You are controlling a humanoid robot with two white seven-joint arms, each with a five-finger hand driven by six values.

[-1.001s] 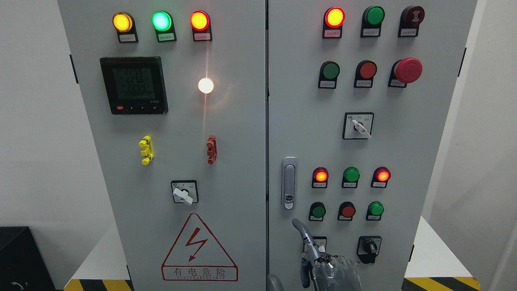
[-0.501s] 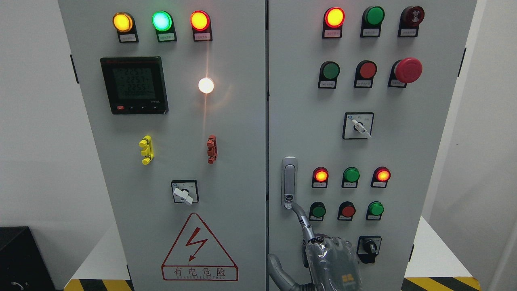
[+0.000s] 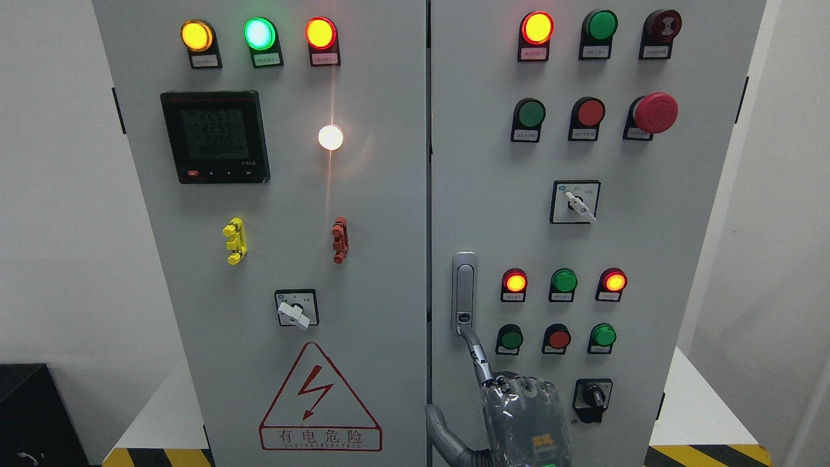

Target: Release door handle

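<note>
The grey metal door handle (image 3: 464, 292) stands upright at the left edge of the right cabinet door (image 3: 648, 259), lying flat against it. My right hand (image 3: 452, 373), wrapped in clear plastic, comes up from the bottom edge right of the middle. Its index finger (image 3: 476, 353) is stretched up and its tip touches the round lock at the handle's lower end. The thumb (image 3: 438, 425) sticks out to the left, apart from the handle. The hand holds nothing. My left hand is out of view.
The two-door grey cabinet carries lit lamps, push buttons, a red emergency stop (image 3: 655, 112), rotary switches (image 3: 592, 397) and a meter (image 3: 215, 136). A white base with yellow-black tape (image 3: 707, 454) runs below. A black box (image 3: 32, 415) sits at lower left.
My right hand has shifted slightly left. Its index fingertip went from below the handle up to touch the handle's lower end.
</note>
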